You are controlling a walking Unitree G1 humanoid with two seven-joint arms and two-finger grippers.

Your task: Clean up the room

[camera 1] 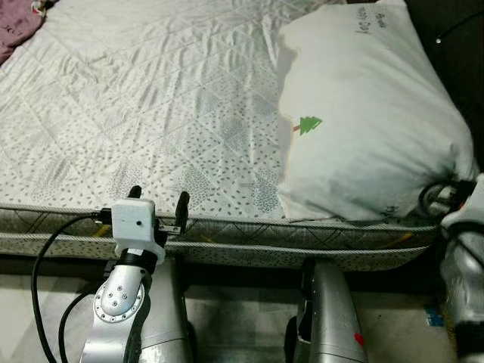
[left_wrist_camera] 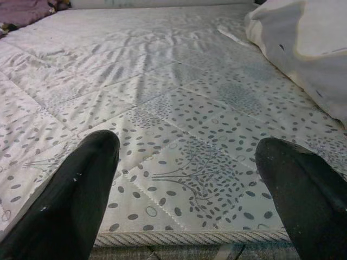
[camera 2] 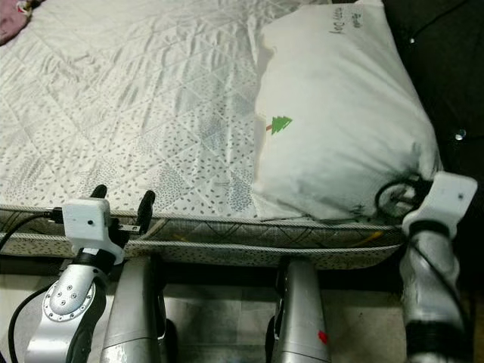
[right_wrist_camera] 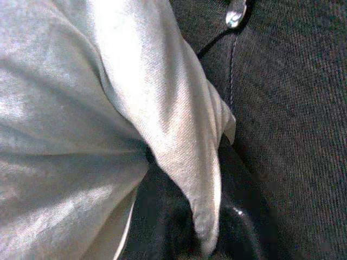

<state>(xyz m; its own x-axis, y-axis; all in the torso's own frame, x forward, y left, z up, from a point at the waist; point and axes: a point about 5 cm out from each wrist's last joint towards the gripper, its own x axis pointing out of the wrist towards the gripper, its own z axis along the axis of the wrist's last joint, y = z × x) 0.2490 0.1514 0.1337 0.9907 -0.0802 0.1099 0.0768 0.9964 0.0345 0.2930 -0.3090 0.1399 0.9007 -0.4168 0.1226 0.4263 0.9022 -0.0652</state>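
A white pillow (camera 1: pixel 363 113) with a small green tree print lies at the right end of the bed (camera 1: pixel 151 98), against a dark padded headboard (camera 2: pixel 446 68). My right gripper (camera 2: pixel 408 189) is at the pillow's near right corner. In the right wrist view the corner fabric (right_wrist_camera: pixel 179 135) is bunched over a black finger (right_wrist_camera: pixel 238 227), so the gripper is shut on it. My left gripper (camera 1: pixel 159 198) stands open at the mattress's front edge, with nothing between its fingers (left_wrist_camera: pixel 70 195).
The grey patterned quilt (left_wrist_camera: pixel 179 108) is spread flat over the mattress. A purple cloth (camera 1: pixel 19 26) lies at the bed's far left corner. Pale floor tiles (camera 1: pixel 242 318) show below the mattress edge, between my silver legs (camera 1: pixel 333 318).
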